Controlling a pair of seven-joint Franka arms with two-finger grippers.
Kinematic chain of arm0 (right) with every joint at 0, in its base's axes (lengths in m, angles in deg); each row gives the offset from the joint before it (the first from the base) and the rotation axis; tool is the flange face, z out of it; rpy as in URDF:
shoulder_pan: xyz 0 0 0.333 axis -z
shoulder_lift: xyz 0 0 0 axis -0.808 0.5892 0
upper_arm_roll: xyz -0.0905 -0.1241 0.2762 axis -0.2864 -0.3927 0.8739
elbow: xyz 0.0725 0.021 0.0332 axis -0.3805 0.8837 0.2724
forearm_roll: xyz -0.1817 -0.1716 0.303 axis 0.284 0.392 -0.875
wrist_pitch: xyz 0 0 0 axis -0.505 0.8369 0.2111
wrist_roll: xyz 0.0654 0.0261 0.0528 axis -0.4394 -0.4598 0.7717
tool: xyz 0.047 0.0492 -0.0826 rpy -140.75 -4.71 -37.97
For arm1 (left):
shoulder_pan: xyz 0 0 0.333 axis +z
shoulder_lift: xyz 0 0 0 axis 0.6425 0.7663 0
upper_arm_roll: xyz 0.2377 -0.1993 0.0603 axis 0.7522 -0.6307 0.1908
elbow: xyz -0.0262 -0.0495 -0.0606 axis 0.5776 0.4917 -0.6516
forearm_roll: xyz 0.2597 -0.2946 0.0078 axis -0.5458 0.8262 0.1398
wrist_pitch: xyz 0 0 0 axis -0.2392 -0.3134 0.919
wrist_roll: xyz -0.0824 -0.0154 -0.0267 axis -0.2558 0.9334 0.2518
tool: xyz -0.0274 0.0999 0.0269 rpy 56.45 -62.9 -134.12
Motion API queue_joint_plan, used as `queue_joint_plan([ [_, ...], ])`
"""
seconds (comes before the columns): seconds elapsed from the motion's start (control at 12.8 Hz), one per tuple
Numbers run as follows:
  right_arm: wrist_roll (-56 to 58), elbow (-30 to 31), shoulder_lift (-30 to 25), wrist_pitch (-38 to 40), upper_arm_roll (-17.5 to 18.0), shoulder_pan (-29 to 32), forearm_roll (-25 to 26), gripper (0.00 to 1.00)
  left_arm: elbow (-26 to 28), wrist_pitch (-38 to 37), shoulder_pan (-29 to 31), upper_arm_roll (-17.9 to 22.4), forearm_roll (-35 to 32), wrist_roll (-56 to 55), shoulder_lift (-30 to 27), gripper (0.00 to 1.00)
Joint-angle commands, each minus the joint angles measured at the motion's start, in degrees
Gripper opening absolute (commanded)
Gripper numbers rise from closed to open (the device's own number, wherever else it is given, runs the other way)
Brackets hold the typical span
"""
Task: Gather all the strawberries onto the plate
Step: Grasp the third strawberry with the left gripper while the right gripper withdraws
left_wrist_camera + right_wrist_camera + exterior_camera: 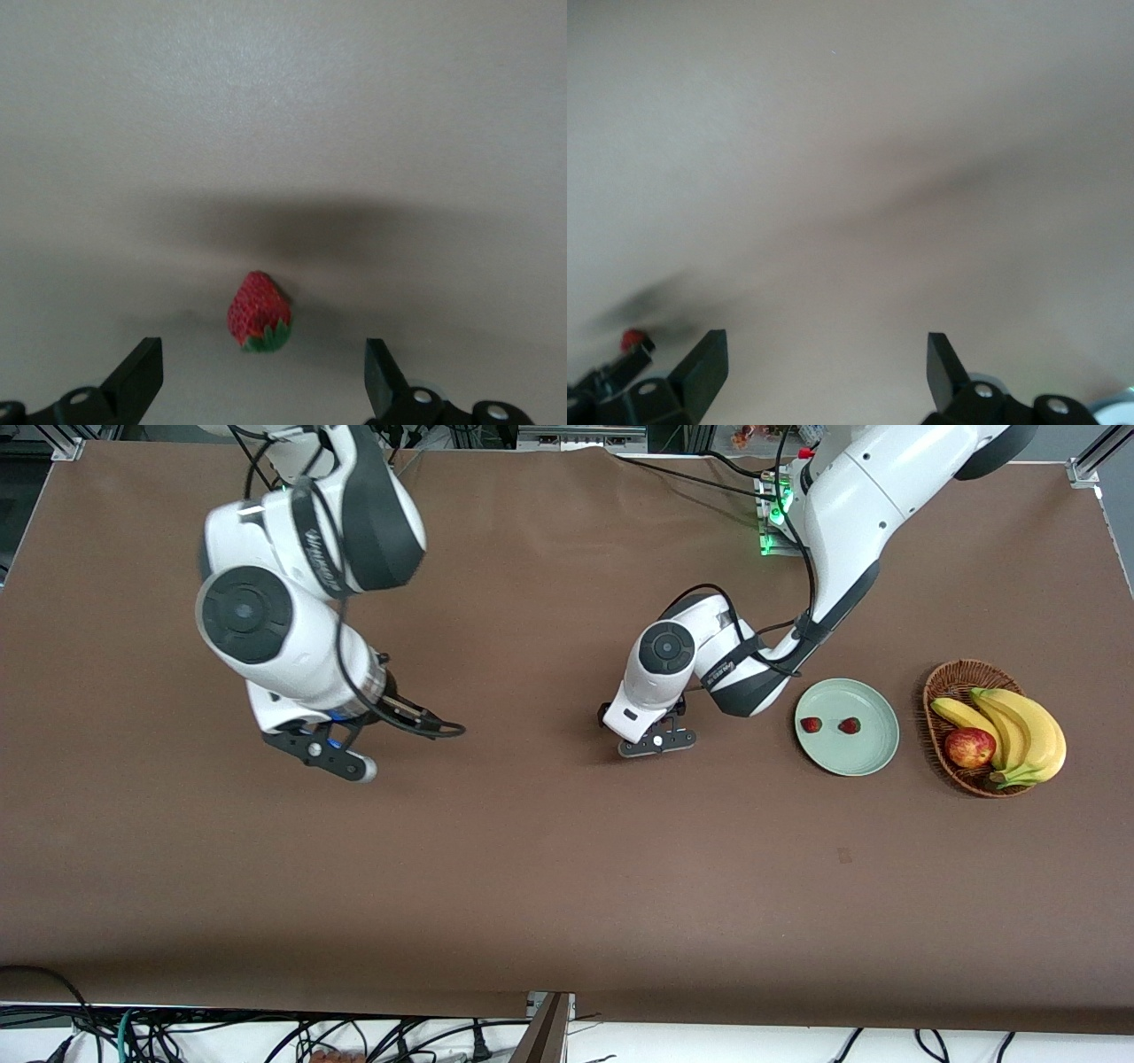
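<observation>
Two strawberries (811, 724) (850, 725) lie in the pale green plate (855, 755) toward the left arm's end of the table. A third strawberry (259, 312) lies on the brown table, just ahead of the gap between the left gripper's fingers. My left gripper (263, 381) hangs open low over the table's middle (657, 741) and hides that berry in the front view. My right gripper (323, 755) waits open over bare table toward the right arm's end, with nothing between its fingers (824, 372).
A brown wicker basket (952, 674) with bananas (1019, 731) and a red-yellow apple (969, 747) stands beside the plate, closer to the table's end. Cables hang past the table edge nearest the front camera.
</observation>
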Motion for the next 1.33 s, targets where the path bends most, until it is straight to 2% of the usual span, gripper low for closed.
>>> queue_joint_plan([
  [0.0,4.4,6.8,-6.8,0.8,-0.3,-0.7,0.3,0.99,-1.7,0.2,-0.5,0.3,-1.3,-0.8,1.8,1.0],
  [0.08,6.1,9.5,-9.3,0.8,-1.6,-1.0,0.8,0.99,-1.7,1.1,-0.6,0.7,-1.4,-0.7,2.2,1.0],
  [0.39,11.5,16.6,-17.5,0.1,-1.8,-1.1,5.4,0.99,-1.7,3.0,-3.6,4.2,-1.3,-1.1,2.7,1.0],
  [0.47,13.0,18.6,-19.7,-0.6,-1.8,-1.0,6.5,0.99,-1.7,2.9,-3.6,4.2,-1.3,-1.2,2.6,0.88],
  [0.63,15.4,24.7,-24.8,-2.8,-1.6,-1.0,12.1,0.99,-1.6,2.7,-3.6,4.1,-1.3,-2.5,2.5,0.53],
  [0.71,15.6,26.7,-26.6,-3.4,-1.6,-1.1,13.3,0.99,-1.6,2.5,-3.7,4.1,-1.3,-3.3,2.4,0.4],
  [0.86,17.8,28.5,-29.7,-3.3,-1.4,-0.4,15.5,0.99,-1.6,2.2,-3.7,4.1,-1.1,-4.0,2.4,0.25],
  [0.94,19.7,29.3,-31.2,-3.3,0.6,2.2,16.7,0.99,-1.6,2.1,-3.7,4.0,-0.9,-4.1,2.2,0.21],
  [1.18,21.9,31.8,-34.3,-3.4,14.1,16.8,19.5,0.99,-2.0,-0.5,-2.0,3.8,-0.9,-3.4,0.4,0.17],
  [1.25,23.6,31.7,-34.3,-3.4,16.4,20.1,19.5,0.99,-1.8,-1.7,0.3,3.4,-0.6,-2.3,-1.0,0.16],
])
